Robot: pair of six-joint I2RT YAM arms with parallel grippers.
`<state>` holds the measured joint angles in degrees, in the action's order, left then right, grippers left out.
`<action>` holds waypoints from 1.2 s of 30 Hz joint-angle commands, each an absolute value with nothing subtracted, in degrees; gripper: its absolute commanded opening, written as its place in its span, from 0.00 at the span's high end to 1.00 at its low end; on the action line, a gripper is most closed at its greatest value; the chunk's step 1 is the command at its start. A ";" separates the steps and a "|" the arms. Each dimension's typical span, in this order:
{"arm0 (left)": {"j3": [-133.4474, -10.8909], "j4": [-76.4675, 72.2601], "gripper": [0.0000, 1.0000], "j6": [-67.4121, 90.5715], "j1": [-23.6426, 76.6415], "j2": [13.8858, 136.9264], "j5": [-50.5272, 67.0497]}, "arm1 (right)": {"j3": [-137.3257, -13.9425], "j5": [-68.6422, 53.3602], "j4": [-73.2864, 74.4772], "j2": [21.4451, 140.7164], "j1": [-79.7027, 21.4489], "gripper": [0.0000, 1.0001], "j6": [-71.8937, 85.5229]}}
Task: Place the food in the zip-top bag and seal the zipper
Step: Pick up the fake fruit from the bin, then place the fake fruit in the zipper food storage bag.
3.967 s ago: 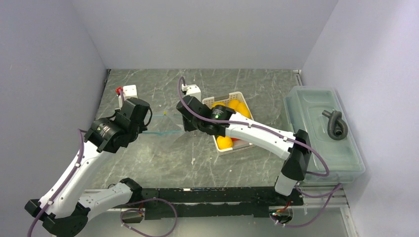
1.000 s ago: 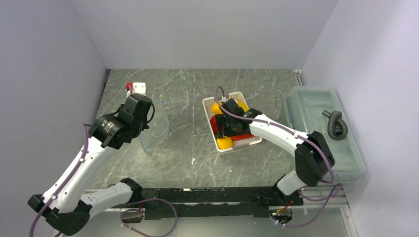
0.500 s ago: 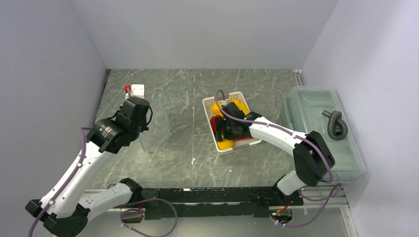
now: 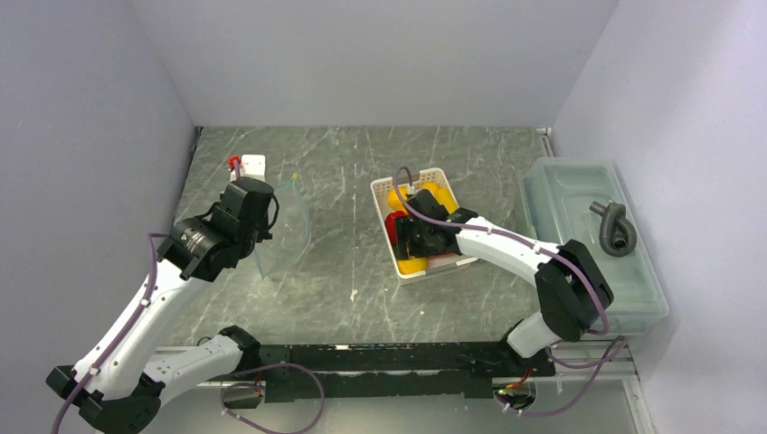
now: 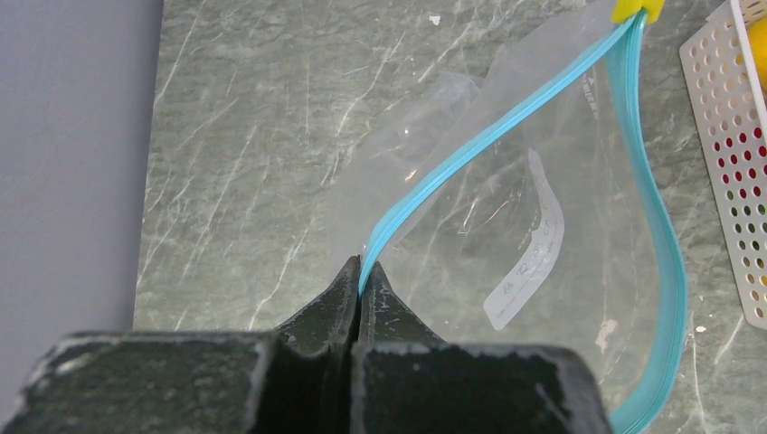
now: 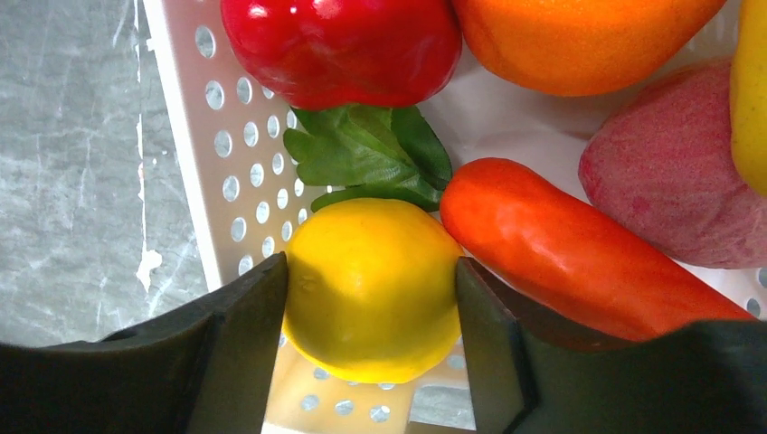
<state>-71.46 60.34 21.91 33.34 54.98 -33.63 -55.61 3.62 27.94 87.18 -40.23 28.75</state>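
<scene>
The right gripper has dropped into the basket and clamps the lemon, so loading begins. The left gripper stays pinched on the zipper.

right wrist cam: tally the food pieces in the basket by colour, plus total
Red: 1, pepper
Orange: 1, round fruit
Orange-red: 1, carrot
Yellow: 2, lemon, edge piece
Green: 1, leaves
Dusty pink: 1, speckled piece
Total: 7

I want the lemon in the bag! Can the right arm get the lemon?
Probably yes. The right gripper hugs the lemon on both sides in the basket; nothing lies over it, and the carrot lies just beside.
</scene>
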 commanded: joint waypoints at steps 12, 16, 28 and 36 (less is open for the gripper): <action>-72.12 59.27 1.00 21.88 33.13 54.64 -32.60 | -56.28 8.91 35.49 80.53 -40.52 0.85 29.27; -71.99 59.47 1.00 21.72 33.13 54.07 -32.54 | -58.08 10.37 37.15 78.08 -40.52 0.88 29.44; -72.04 59.37 1.00 20.84 33.14 55.10 -30.98 | -64.47 11.33 41.65 70.99 -40.88 0.90 29.52; -72.04 59.36 1.00 20.48 33.13 55.35 -29.46 | -69.85 8.17 39.45 68.91 -44.79 0.89 30.72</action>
<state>-71.46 60.60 21.63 33.34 55.75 -30.65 -65.45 9.91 41.28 70.70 -42.22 29.58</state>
